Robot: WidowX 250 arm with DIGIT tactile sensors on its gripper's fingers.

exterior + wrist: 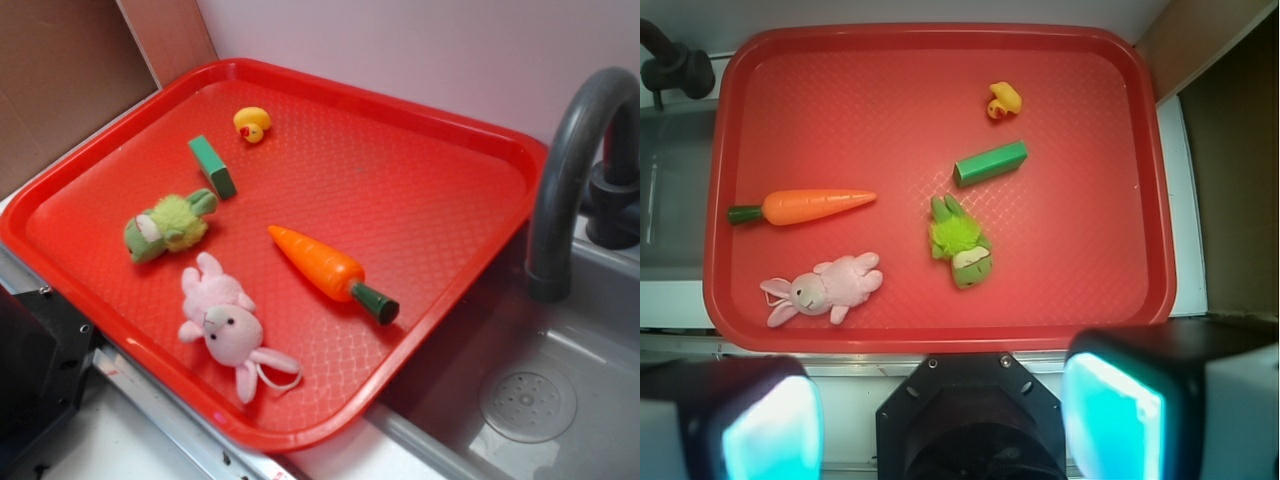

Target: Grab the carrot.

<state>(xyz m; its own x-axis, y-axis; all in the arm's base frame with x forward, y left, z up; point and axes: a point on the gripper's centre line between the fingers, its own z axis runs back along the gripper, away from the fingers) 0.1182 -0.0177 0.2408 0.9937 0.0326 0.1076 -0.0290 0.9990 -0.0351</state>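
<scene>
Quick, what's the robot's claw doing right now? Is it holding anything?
Gripper: open, holding nothing. Its fingers sit spread wide, above the near edge of the tray; the carrot lies untouched on it.

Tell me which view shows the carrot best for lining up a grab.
The wrist view: it looks straight down on the carrot, showing its full length, lying on the red tray with the stem toward the tray's edge. The exterior view shows it whole too, but at a slant.
</scene>
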